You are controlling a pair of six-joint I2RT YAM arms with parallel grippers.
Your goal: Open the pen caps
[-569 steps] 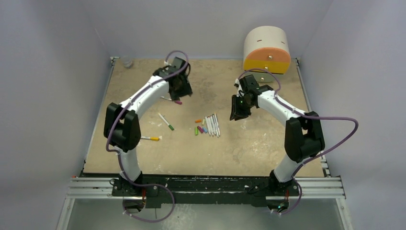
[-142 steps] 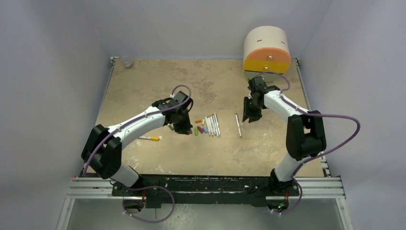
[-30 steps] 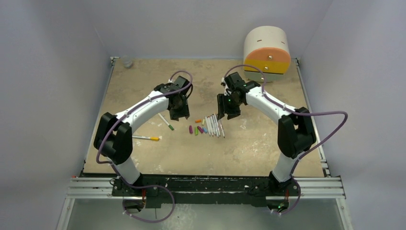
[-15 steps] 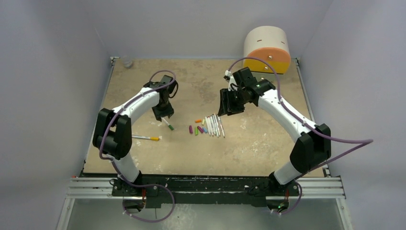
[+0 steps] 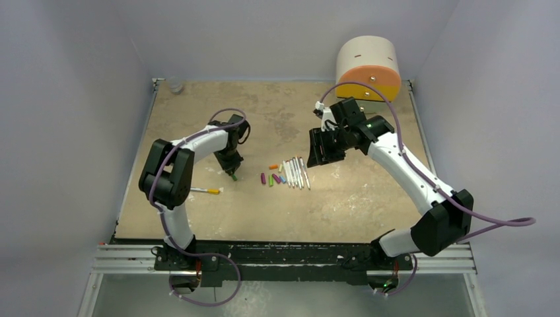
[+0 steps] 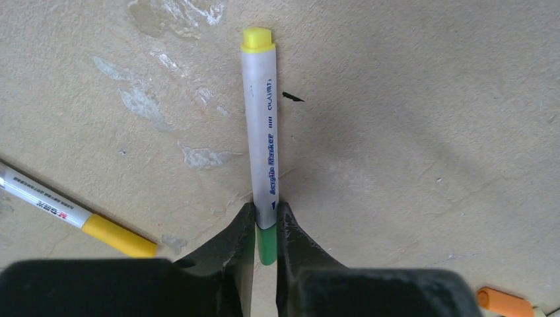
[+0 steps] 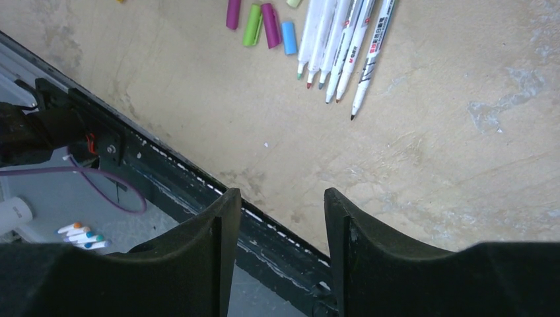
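The left pincer [image 6: 264,212] is clenched on a white pen [image 6: 261,132]. Its two fingers press from either side, right where the barrel meets the green cap [image 6: 266,246]. The pen lies flat on the surface [image 6: 409,132]. It runs from the pincer at the bottom centre of the wrist view up to its yellow end [image 6: 258,38] near the top. A second pen [image 6: 63,211] with a yellow cap lies at the lower left, apart from the first. An orange cap [image 6: 505,302] sits in the lower right corner.

In the top view the left pincer [image 5: 231,170] is left of centre. The right pincer [image 5: 315,153] hangs just right of centre, released, with nothing between its fingers. At the top of its wrist view is a row of loose caps [image 7: 252,25], magenta, green, magenta and blue, side by side. Just right of them lie uncapped pens [image 7: 337,46], parallel, with their tips pointing down the frame. A drawer unit [image 5: 368,68] stands at the upper right of the top view.
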